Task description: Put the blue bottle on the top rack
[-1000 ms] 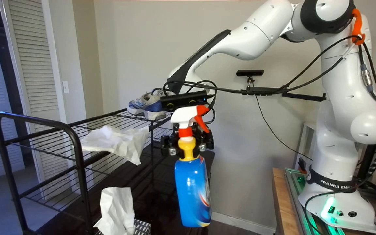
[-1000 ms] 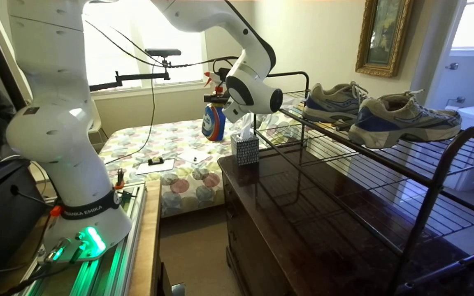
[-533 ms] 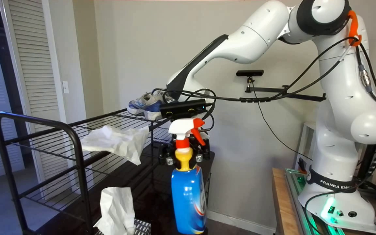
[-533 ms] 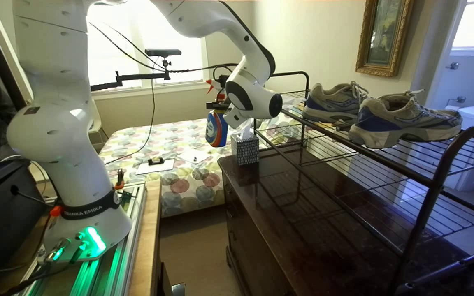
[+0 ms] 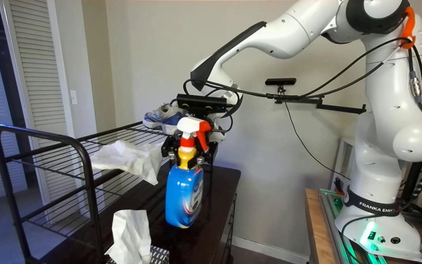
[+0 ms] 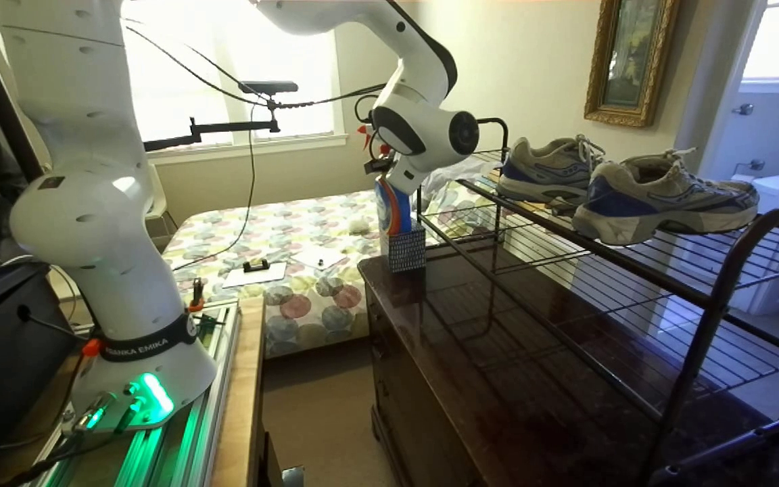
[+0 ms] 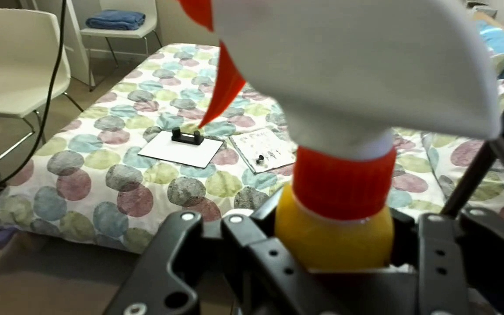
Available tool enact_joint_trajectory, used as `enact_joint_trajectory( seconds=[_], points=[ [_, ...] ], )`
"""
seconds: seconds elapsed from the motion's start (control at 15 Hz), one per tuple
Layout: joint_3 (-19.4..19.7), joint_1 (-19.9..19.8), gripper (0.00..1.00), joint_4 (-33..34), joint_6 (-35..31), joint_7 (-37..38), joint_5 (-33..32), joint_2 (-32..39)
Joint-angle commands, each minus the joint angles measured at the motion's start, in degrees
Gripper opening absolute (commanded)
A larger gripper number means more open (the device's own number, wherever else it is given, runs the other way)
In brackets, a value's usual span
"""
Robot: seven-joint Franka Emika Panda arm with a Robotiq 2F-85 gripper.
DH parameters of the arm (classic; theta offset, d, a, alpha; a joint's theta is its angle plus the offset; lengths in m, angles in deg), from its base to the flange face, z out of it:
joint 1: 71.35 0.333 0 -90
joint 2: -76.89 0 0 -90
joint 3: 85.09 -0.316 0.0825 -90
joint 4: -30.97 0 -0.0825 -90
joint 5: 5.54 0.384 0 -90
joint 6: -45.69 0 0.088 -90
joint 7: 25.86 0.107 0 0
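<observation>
The blue bottle (image 5: 184, 196) is held, slightly tilted, at four o'clock from the top rack (image 5: 107, 177) in an exterior view, its yellow neck (image 7: 335, 238) being clasped by the closed pincer (image 5: 186, 158).

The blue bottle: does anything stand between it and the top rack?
Yes: the side rail of the top rack; the blue bottle hangs outside it with its base lower. A crumpled white sheet also overhangs that rail.

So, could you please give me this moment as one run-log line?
gripper: shut on blue bottle | blue bottle: held aloft beside top rack | shoes: on top rack | placing: not yet done
</observation>
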Motion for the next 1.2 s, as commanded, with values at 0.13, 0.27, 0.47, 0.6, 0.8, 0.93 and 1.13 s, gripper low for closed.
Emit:
enact_joint_trajectory(
  seconds=[0.13, 0.27, 0.47, 0.6, 0.8, 0.93, 1.13],
  points=[
    [0.8, -1.8, 0.08, 3.8, 2.3, 11.3, -0.7, -6.4],
    [0.9, -2.2, 0.08, 5.5, 2.4, 16.5, -1.2, -6.9],
    [1.1, -3.0, 0.08, 8.7, 2.0, 21.8, 0.2, -6.5],
    [1.3, -3.6, 0.08, 10.5, 1.8, 22.7, 2.1, -5.9],
    [1.7, -4.5, 0.08, 12.3, 1.9, 23.6, 4.0, -5.9],
    [1.8, -4.8, 0.08, 12.8, 1.3, 23.8, 5.1, -6.3],
    [1.6, -4.6, 0.08, 14.1, -0.9, 24.0, 6.4, -7.0]
  ],
)
